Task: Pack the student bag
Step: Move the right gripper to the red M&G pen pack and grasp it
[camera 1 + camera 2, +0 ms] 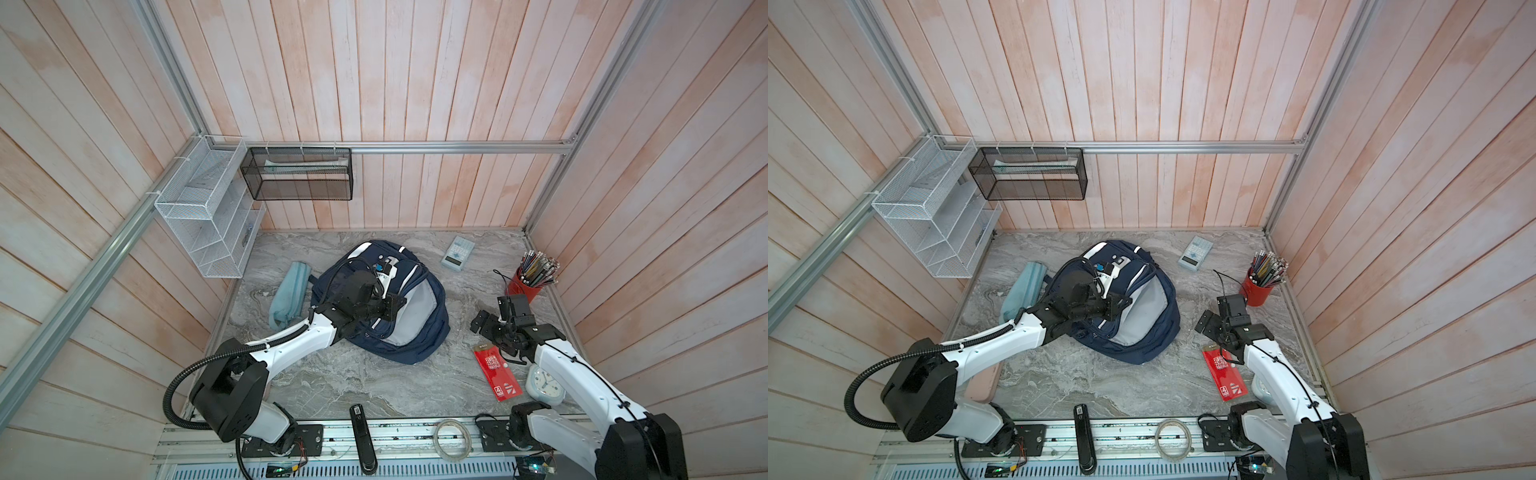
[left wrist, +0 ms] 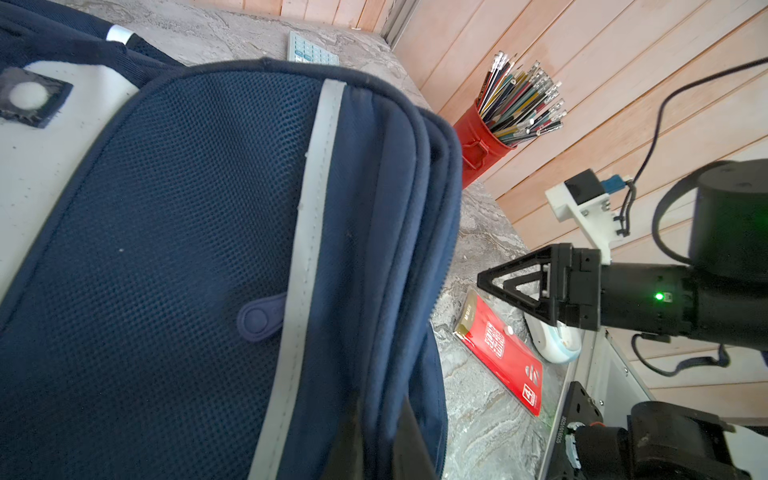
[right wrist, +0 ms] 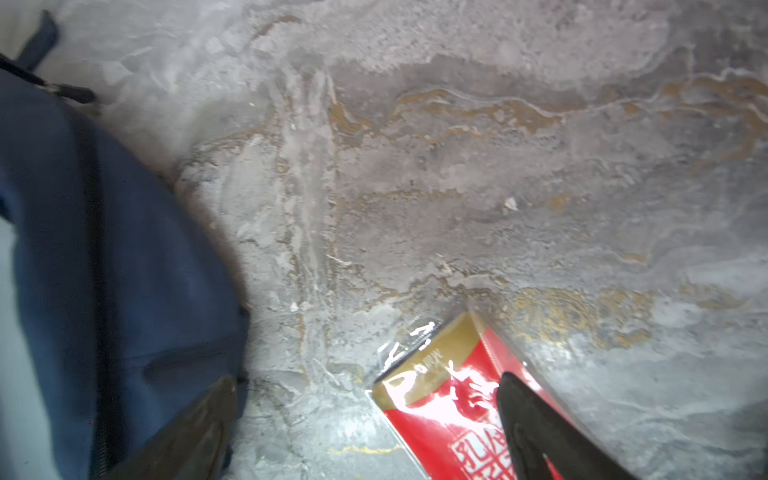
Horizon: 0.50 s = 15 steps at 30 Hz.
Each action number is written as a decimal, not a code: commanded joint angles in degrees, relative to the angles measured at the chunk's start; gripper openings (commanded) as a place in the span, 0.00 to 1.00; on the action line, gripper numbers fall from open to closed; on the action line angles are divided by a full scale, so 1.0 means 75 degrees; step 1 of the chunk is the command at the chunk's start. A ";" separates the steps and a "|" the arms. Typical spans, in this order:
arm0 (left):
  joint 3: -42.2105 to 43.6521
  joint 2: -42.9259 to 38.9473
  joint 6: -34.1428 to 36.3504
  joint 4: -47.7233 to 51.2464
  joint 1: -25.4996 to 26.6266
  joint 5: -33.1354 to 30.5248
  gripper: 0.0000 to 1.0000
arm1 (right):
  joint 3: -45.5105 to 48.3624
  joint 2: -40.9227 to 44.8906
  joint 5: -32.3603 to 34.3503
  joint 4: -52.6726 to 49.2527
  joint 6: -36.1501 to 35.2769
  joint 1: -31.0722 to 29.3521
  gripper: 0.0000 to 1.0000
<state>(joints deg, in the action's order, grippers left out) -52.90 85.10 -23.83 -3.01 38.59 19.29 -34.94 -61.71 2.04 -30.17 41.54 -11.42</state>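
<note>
Left wrist view: the left gripper [image 2: 380, 419] is pressed together on what looks like a fold of navy cloth at the mouth of the large navy blue fabric student bag [image 2: 187, 208] with white reflective stripes. In both top views the bag lies mid-counter with its grey lining exposed. I judge the step to be holding the bag open while an item is fetched. The right gripper [image 1: 494, 315] hangs spread wide over the grey marbled counter [image 1: 353, 382], just past the gold end of the flat red plastic-wrapped packet [image 1: 496, 370]. Next it should drop, straddle the packet's narrow width and pinch low, since the wrapper looks thin and slick. Bare counter between packet and bag gives an open lane. The white round alarm clock [image 1: 544, 384] sits just beside the packet's near end, and the red tin of pencils [image 1: 524, 286] stands near the gripper, by the wall.
</note>
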 commanded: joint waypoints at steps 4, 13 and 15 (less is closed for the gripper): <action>0.0151 -0.0094 -0.0045 -0.0370 0.0058 0.0343 0.00 | 0.0062 -0.0892 0.1176 -0.0834 -0.0009 0.0047 0.90; 0.0383 -0.0290 -0.0036 -0.0554 0.0032 0.0336 0.00 | -0.0014 -0.1888 0.1825 -0.0902 0.0321 0.0057 0.59; 0.0415 -0.0310 -0.0044 -0.0572 0.0022 0.0367 0.00 | -0.0020 -0.1927 0.1889 -0.0913 0.0335 0.0051 0.56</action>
<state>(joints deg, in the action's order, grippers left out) -50.65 84.42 -24.05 -5.61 38.57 19.49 -35.05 -74.87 13.19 -34.48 43.27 -11.20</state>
